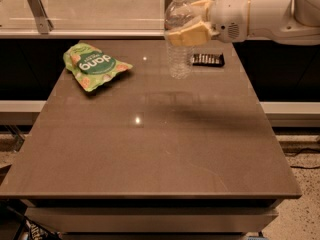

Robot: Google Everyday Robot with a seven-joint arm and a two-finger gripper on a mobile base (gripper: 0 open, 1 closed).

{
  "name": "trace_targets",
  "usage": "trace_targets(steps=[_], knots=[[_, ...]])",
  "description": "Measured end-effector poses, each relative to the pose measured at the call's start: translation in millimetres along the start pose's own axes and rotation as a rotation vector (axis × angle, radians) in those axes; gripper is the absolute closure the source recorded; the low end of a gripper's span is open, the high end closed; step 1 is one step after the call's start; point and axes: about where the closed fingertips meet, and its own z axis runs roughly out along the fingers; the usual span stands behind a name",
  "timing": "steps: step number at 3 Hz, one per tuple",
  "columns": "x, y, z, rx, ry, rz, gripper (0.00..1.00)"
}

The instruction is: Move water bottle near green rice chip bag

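tool (187,23) at table (150,154) rear clamps ribbed water bottle (179,61); green rice chip bag (94,66) crinkled

Warm, dim light is falling over a brown counter (150,154) in a dark-sided room.
The glossy top is catching two small bright glints (137,120), and pale drawer-like fronts (150,219) are showing beneath its front edge. A clear panel (100,9) is standing behind it on a pale ledge (75,33), with a metal bracket (37,9) bracing it. Dark recesses are flanking both sides above pale horizontal bands (290,111). Speckled flooring (300,219) is showing at lower right, a thin cable (302,167) trailing across it. The gripper (186,24) is hanging over the counter's far edge, right of centre.
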Motion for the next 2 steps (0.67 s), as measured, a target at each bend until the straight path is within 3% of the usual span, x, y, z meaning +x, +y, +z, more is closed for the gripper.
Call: trace_targets(steps=[2], knots=[[6, 9, 47, -0.039, -0.081, 0.039, 1.00]])
